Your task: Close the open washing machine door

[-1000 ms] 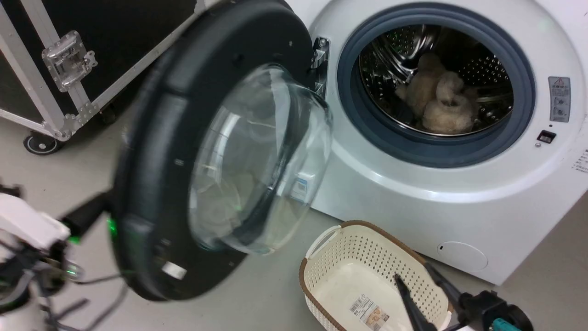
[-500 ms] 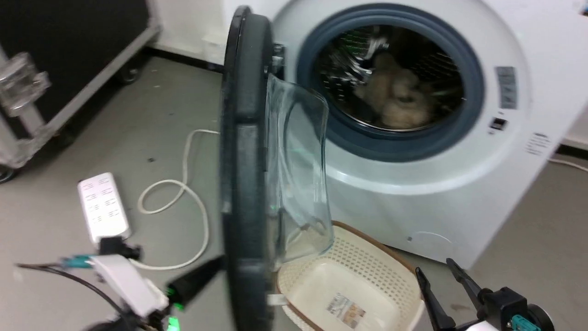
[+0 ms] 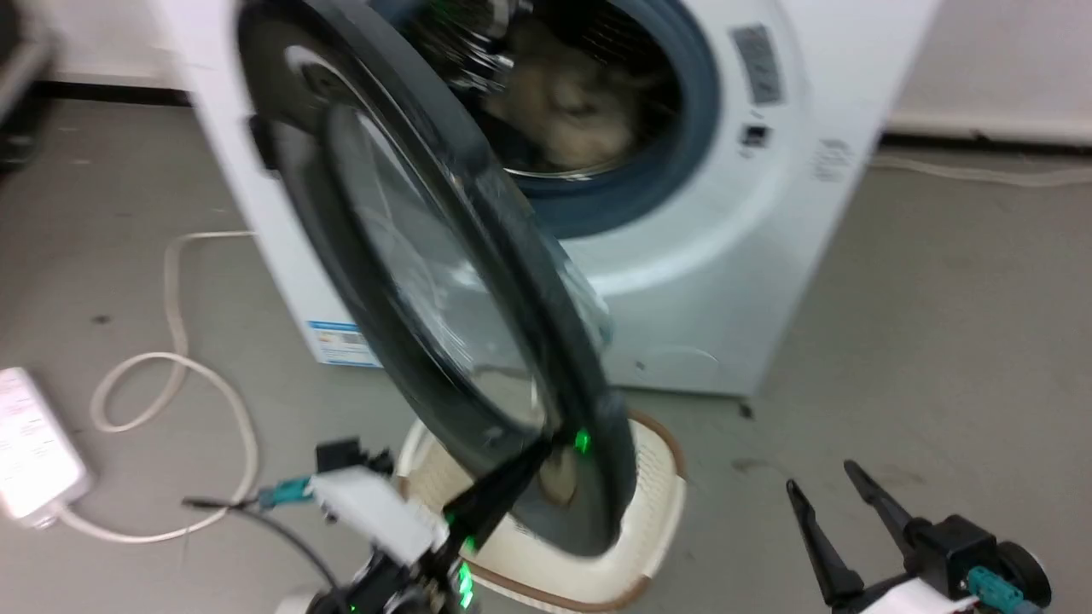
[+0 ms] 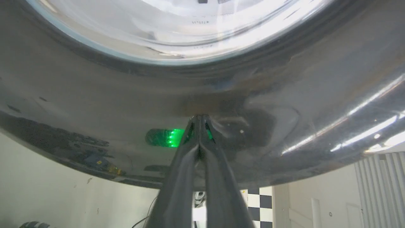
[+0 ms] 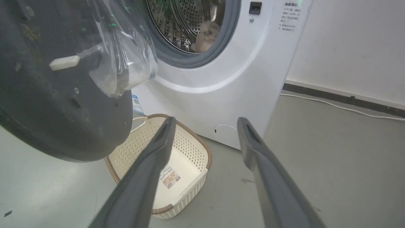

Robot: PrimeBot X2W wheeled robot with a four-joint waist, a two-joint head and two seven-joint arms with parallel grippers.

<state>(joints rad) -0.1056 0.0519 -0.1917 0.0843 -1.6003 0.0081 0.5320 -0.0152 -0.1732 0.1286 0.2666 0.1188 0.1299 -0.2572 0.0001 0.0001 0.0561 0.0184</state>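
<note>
The left claw (image 3: 540, 452) has its two dark fingers pressed together with nothing between them. In the left wrist view the tips of this claw (image 4: 199, 118) touch the glossy black outer rim of the washing machine door (image 4: 202, 82), with the clear glass panel just beyond and above the tips and a green light reflected on the rim beside them.

The washing machine door (image 3: 426, 256) stands part-way open, angled between the left claw and the porthole of the white washing machine (image 3: 708, 256). Past the door, inside the steel drum, lies a beige fluffy bundle (image 3: 563, 102). Under the door's lower edge, just beyond the left claw, a cream perforated basket (image 3: 657, 512) sits on the grey floor (image 3: 938, 341).

The right claw (image 3: 821, 476) is open and empty, fingers spread wide above the floor, well apart from the door. In the right wrist view this claw (image 5: 206, 121) points at the lower front of the machine, with the door's inner face (image 5: 57, 95) to its upper left and the basket to its left.

Off to the left claw's outer side lie a white power strip (image 3: 30, 452) and a looped pale cable (image 3: 171, 367).
</note>
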